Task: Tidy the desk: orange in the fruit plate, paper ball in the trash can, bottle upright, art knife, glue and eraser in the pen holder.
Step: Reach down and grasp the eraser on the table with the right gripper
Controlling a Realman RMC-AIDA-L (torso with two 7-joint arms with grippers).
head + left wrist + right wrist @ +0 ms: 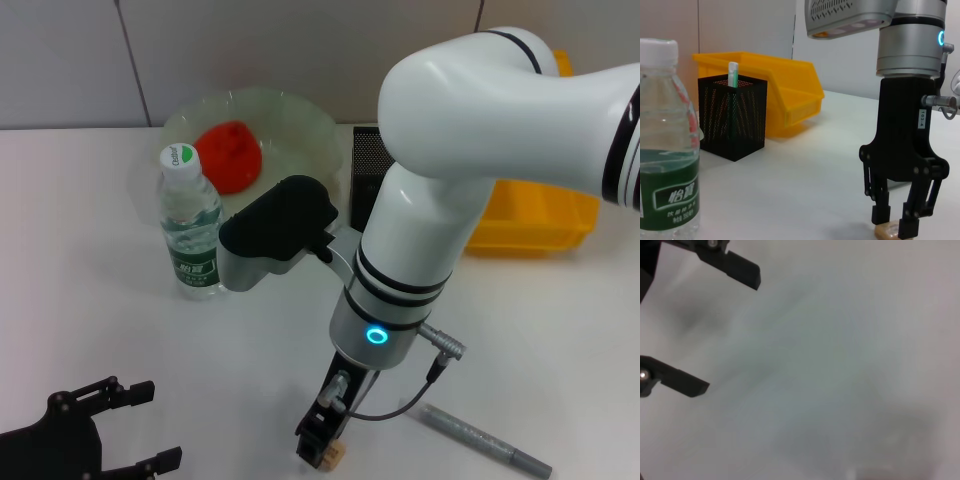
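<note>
While the left gripper (150,425) idles open, the right gripper (894,224) straddles the eraser (888,230), fingers touching it.

White desk (90,330) fills most of head view; surface smooth, matte, plain. Behind desk, pale grey wall (240,50) made of flat panels, thin dark seams running between them, one slanted seam at upper left, another near upper right. Left wrist view: same wall (740,25) with vertical seam, lighter panel farther along. Light even, diffuse, soft shadows on desk surface. Right wrist view: dark gripper fingers at left edge over blurred pale surface (840,365), probably desk top. Floor, windows, lamps not in view.
</note>
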